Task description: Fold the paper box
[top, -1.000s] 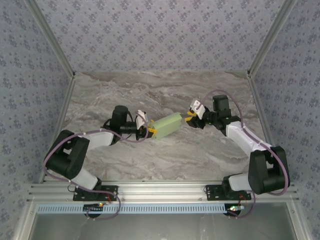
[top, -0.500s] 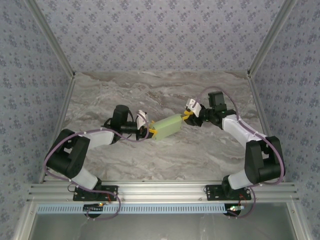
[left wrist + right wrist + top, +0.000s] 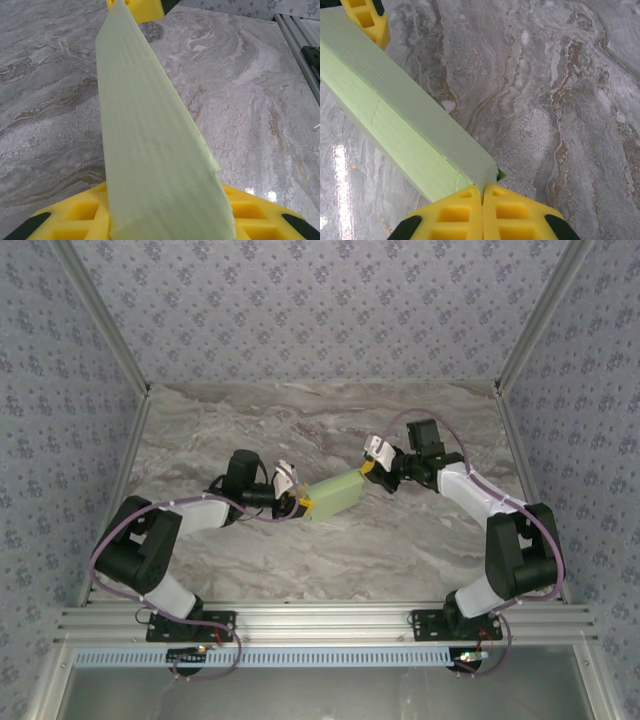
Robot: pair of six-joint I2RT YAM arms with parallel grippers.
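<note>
Both ends of the paper box (image 3: 335, 493), mid-table (image 3: 400, 550), are engaged: our left fingers (image 3: 75, 220) grip its 8 o'clock end, part-open around it; our right fingers (image 3: 450, 215), closed tight, touch its 2 o'clock end. We judge the end flap needs pushing in next.

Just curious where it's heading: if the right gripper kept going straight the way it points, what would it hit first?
The box. The right gripper, shut, has its tips at the box's near end, so it would push straight into it, probably toward the left gripper holding the far end.
</note>
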